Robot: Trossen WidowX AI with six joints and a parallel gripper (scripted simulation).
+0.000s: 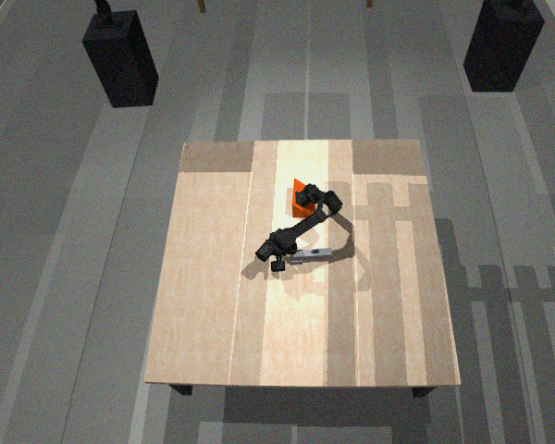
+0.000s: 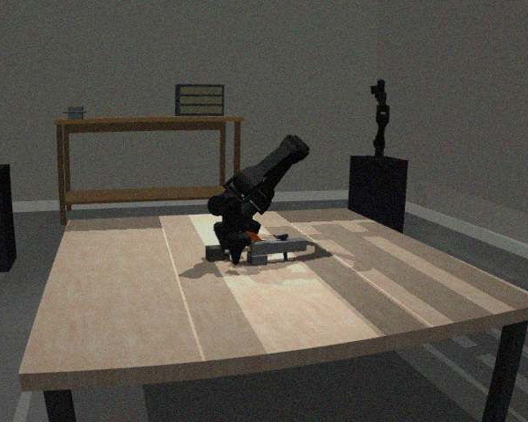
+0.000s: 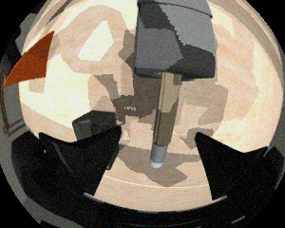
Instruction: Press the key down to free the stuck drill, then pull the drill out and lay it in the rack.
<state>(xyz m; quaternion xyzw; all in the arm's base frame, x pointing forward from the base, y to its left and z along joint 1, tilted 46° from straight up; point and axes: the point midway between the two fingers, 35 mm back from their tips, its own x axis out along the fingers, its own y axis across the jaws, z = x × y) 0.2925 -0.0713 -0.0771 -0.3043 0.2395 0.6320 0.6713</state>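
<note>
One orange wedge [image 1: 302,210] [image 2: 253,236] [image 3: 33,64] is at the wrist view's upper left, a dark block [image 2: 214,252] [image 3: 92,124] left of centre. Centrally, the gripper [image 1: 283,255] [image 2: 236,261] [image 3: 160,133] gapes wide, gripping nothing; the drill, apparently the tan rod [image 3: 167,109], shows between its fingers, extending below the grey housing [image 1: 322,252] [image 2: 279,246] [image 3: 175,43] at upper centre.
</note>
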